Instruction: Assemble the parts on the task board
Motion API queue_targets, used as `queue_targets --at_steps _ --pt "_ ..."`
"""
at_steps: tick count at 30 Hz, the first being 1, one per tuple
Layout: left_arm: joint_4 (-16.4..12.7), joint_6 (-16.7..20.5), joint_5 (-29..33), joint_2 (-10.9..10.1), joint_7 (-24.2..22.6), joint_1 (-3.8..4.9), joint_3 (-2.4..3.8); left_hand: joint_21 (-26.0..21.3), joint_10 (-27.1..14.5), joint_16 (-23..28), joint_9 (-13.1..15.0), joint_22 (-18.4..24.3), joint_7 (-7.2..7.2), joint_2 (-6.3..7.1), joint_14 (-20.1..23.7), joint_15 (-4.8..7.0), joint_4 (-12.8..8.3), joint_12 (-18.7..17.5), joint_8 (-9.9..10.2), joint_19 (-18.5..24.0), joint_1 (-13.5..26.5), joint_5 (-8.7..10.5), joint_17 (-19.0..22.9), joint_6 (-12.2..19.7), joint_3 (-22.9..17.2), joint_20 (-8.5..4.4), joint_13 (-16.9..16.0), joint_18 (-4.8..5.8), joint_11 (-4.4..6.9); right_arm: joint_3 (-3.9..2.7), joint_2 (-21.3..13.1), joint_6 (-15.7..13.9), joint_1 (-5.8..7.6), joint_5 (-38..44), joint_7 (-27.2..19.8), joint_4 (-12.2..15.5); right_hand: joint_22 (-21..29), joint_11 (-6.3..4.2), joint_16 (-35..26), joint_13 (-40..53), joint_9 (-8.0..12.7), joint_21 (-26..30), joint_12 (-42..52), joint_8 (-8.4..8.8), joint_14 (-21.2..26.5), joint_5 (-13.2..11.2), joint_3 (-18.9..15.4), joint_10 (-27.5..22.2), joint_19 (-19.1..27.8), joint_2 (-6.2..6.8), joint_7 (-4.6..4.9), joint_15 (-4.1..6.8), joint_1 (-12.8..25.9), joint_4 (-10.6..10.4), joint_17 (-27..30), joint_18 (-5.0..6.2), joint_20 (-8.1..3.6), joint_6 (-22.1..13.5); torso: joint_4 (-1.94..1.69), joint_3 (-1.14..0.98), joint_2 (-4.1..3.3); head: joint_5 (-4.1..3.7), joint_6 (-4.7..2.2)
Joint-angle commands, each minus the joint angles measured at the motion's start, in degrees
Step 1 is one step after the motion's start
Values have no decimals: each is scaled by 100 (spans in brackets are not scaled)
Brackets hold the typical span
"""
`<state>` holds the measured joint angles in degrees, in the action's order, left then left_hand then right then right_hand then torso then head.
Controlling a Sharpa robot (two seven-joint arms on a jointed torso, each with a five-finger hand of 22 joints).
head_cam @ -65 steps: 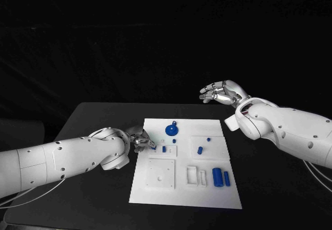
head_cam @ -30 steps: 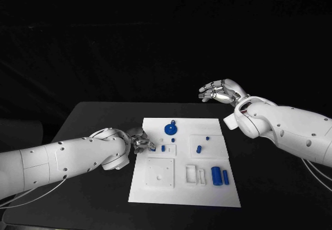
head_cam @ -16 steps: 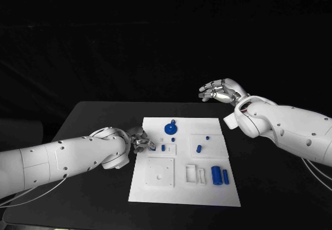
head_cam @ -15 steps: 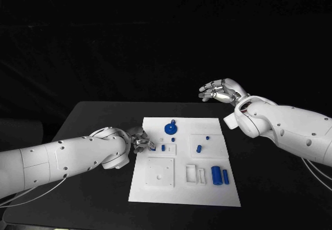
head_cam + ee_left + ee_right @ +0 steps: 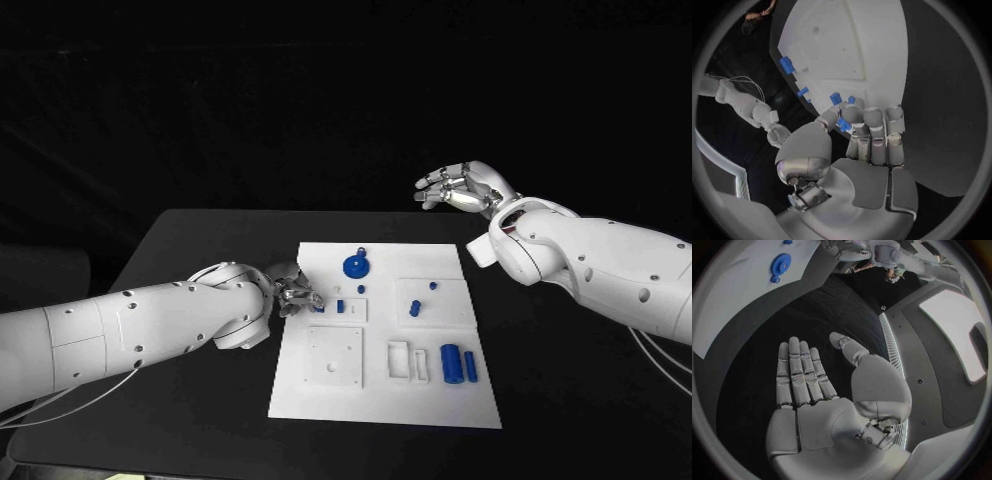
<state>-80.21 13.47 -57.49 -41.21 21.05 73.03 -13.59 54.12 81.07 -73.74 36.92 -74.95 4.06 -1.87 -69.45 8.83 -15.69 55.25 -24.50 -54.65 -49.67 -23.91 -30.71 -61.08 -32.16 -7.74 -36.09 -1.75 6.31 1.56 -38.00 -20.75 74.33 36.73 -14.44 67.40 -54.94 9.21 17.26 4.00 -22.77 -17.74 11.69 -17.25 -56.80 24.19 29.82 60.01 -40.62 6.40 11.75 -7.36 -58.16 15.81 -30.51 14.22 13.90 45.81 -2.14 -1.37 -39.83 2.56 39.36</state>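
Black worktop (image 5: 188, 250), dark backdrop, white task board (image 5: 382, 395) lying centred on it. Left hand (image 5: 293, 291) sits at the board's left edge, fingers (image 5: 873, 131) curled in and pinching a small blue part (image 5: 843, 124) against the thumb, right over the board's edge. Right hand (image 5: 464, 188) is raised beyond the board's far right corner, well apart from it, fingers (image 5: 799, 371) loosely bent and together, holding nothing. On the board: blue round disc part (image 5: 355, 267) near the far edge, small blue pegs (image 5: 415, 307) mid-board, two blue cylinders (image 5: 459, 364) side by side near the right edge (pegs too small to tell if seated).
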Motion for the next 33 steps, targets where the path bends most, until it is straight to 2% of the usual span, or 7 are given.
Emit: queue_targets --at_steps 1,19,33 --pt "8 -137 -60 32 101 -26 -21 14 -9 -42 243 -31 -463 35 -25 5 4 36 -153 -38 6 -20 -11 -729 36 -647 4 -11 54 -2 3 76 0 3 -31 5 -8 -8 -38 -3 7 31 -28 -27 31 26 -33 35 47 -3 31 -27 12 -10 6 78 -4 -53 -2 -3 -1 3 0" --pt "4 -184 -72 101 97 -26 -20 73 21 -194 383 -88 -527 23 -90 22 -2 251 -377 -95 37 -25 -121 -762 41 -655 -50 -38 117 -2 9 83 0 3 -28 0 -12 -9 -40 -3 10 35 -39 -29 31 50 -30 40 48 -5 31 -27 5 -8 7 78 -4 -53 7 -9 -2 15 9" --pt "98 -295 -82 207 134 -40 -20 90 13 -242 406 -98 -543 -18 -98 23 9 315 -424 -102 53 -60 -154 -765 27 -655 -60 -44 134 -2 7 86 0 3 -28 4 -17 -8 -42 -2 16 40 -56 -31 30 112 -29 48 48 -4 32 -28 3 -9 10 78 -2 -54 5 -3 -4 1 16"
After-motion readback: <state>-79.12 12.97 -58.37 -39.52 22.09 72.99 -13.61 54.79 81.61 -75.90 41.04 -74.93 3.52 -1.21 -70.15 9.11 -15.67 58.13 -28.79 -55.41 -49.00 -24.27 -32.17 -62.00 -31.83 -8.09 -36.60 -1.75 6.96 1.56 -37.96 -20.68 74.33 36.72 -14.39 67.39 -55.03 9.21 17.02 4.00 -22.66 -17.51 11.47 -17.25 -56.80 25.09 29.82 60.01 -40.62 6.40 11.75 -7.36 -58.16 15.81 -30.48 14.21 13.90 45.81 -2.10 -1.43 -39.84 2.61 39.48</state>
